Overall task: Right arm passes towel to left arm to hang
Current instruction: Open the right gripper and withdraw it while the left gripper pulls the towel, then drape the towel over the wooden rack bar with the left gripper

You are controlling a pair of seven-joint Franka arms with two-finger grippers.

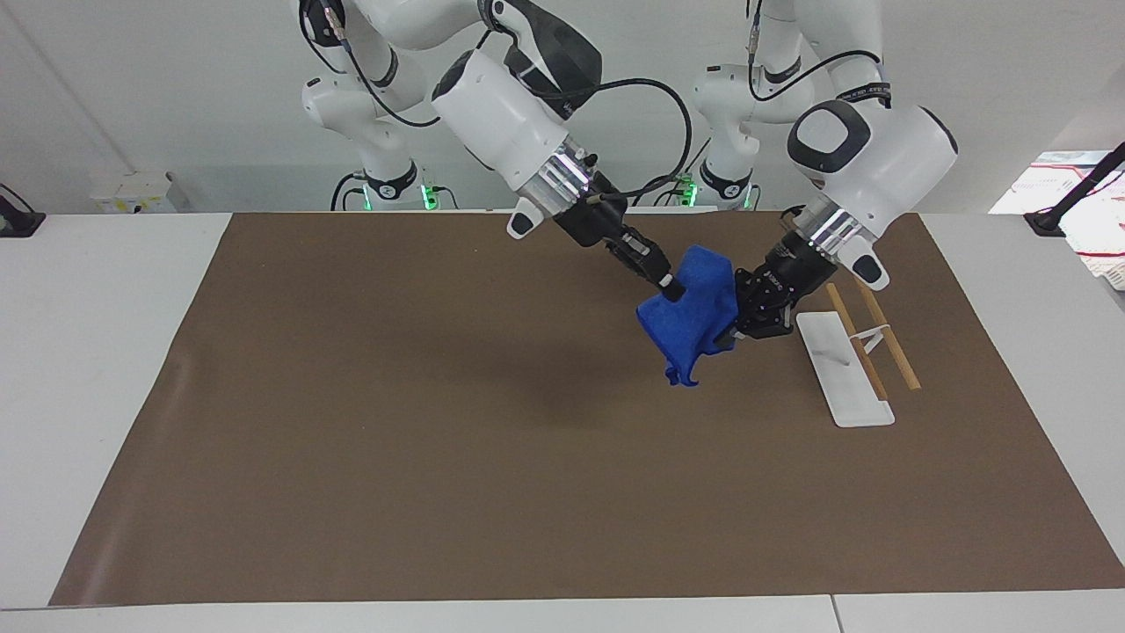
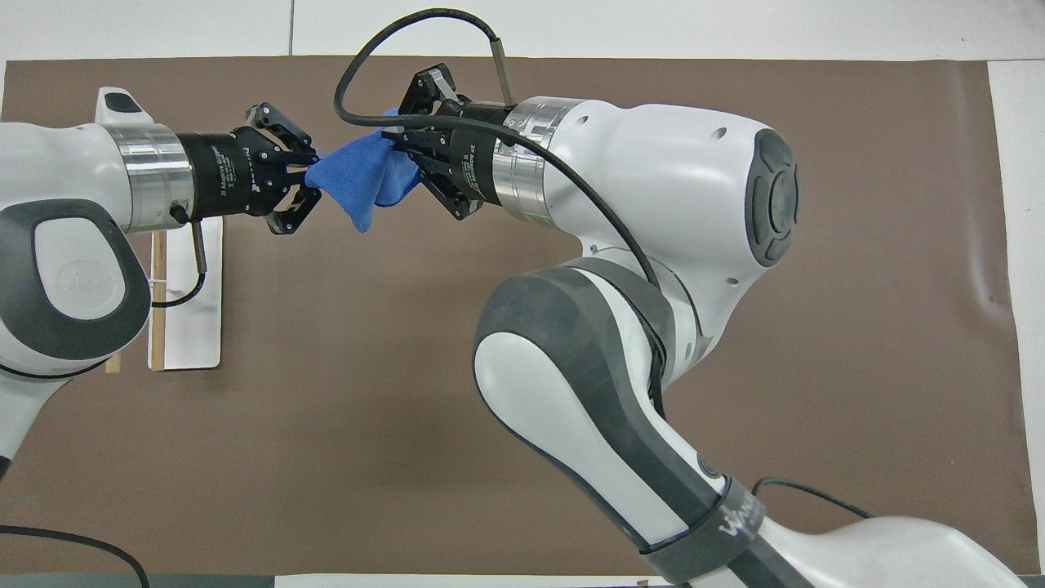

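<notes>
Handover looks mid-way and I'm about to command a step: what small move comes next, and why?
Probably open the right gripper. Both grippers are shut on the towel, the left gripper pinching its edge toward the white rack, so the cloth hangs between them over the mat. Releasing lets the left arm carry it to the rack.

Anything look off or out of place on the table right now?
Nothing stands out. The towel hangs in the air, pinched by both the right gripper and left gripper. The white rack lies flat on the mat, undisturbed.
</notes>
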